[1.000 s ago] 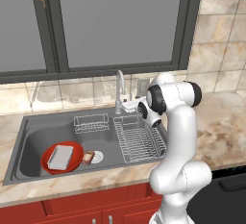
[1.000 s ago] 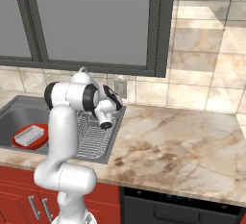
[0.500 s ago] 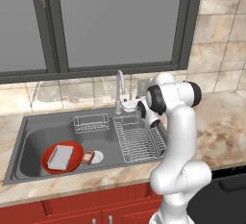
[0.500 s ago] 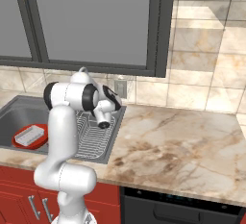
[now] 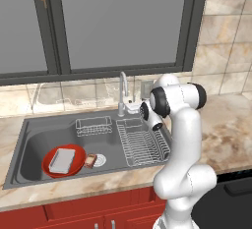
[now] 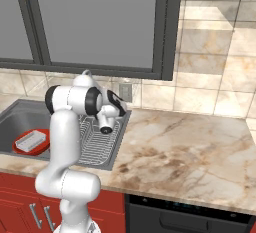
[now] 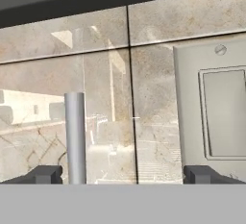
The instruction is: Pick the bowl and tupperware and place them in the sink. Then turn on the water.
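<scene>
Hand view: pincer [image 7: 122, 174] spread wide, holding nothing, facing the tiled wall; faucet [image 7: 75, 136] handle stands just inside its left tip, wall switch [image 7: 222, 115] beyond the right tip. Bowl [image 5: 62, 161] with tupperware [image 5: 62, 159] on it already lies in the sink [image 5: 34, 142], well below and left of the pincer. No water visible. Risk: tips miss the handle, push the stem or strike the wall.

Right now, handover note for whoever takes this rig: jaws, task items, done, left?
Gripper: jaws open, empty, up by the faucet, facing the tiled wall and a wall switch.
Bowl: in the sink; tupperware lies inside the bowl.
Done: both items placed in the sink.
Left: turn on the water; none seen running.
</scene>
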